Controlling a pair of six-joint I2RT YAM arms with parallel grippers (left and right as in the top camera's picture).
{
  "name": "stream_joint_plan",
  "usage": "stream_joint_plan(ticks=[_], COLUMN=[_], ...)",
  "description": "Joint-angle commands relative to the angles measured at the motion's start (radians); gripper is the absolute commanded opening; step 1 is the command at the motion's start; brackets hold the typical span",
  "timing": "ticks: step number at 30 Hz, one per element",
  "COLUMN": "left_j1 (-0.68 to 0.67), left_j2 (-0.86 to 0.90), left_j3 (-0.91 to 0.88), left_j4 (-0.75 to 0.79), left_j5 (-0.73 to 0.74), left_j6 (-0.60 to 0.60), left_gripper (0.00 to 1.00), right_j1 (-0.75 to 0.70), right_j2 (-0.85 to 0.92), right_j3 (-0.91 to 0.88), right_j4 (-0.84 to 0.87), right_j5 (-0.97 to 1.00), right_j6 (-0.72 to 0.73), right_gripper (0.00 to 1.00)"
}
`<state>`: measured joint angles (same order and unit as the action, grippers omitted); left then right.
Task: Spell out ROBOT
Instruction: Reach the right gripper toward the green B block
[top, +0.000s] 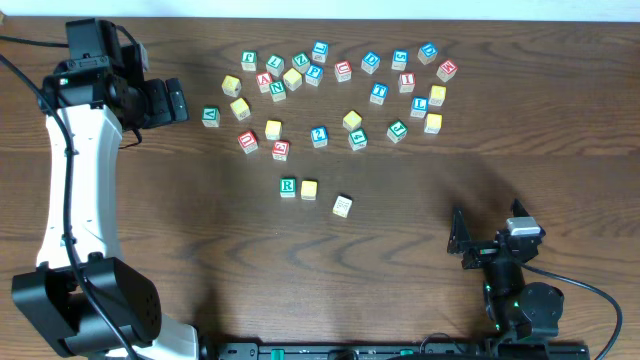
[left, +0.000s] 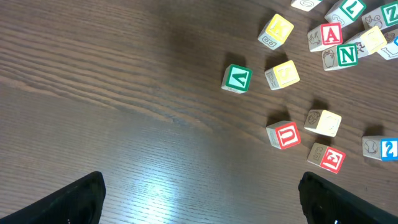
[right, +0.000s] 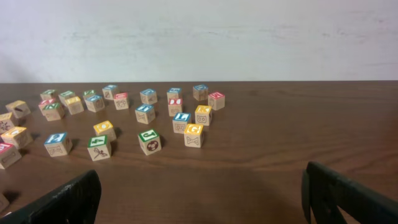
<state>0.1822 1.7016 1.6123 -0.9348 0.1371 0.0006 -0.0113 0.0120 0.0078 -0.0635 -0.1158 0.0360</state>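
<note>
now | r block (top: 288, 187) well apart from left fingers (left: 76, 203), right fingers (right: 63, 201)

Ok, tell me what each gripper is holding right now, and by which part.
Nothing is held. The left gripper and the right gripper are both open, with only bare table in the gap; the letter blocks lie apart from both.

Beyond the right gripper's (right: 199, 200) spread, empty fingers (right: 348, 196), letter blocks (right: 150, 141) lie scattered across the wooden table (right: 292, 134).
</note>
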Motion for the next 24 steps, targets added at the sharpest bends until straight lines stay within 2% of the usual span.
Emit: stream_joint_plan(ticks=[1, 5, 9, 14, 20, 24], left_j1=[0.003, 0.003, 0.003, 0.003, 0.003, 0.003], left_j2=[-0.016, -0.016, -0.016, -0.016, -0.016, -0.016], left_j3=[0.022, 0.022, 0.022, 0.022, 0.022, 0.022], left_j4=[-0.003, -0.003, -0.003, -0.003, -0.003, -0.003], left_j5=[0.009, 0.009, 0.009, 0.009, 0.009, 0.009], left_j6=[0.003, 0.003, 0.003, 0.003, 0.003, 0.003], left_gripper=[0.98, 0.98, 0.98, 0.98, 0.98, 0.98], right_j1=[0.004, 0.003, 0.004, 0.004, 0.004, 0.004], right_j2=[-0.005, -0.005, -0.003, 0.06, 0.314, 0.543], right_j3=[-0.002, -0.002, -0.002, 0.055, 0.266, 0.466], right_j4=[-0.003, 0.027, 0.124, 0.131, 0.092, -0.012], right_j5=[0.003, 0.026, -0.113, -0.231, -0.352, -0.446], right_j6=[-0.016, -0.014, 0.016, 0.098, 0.098, 0.098], right_gripper=[0.99, 0.99, 0.99, 0.99, 0.99, 0.99])
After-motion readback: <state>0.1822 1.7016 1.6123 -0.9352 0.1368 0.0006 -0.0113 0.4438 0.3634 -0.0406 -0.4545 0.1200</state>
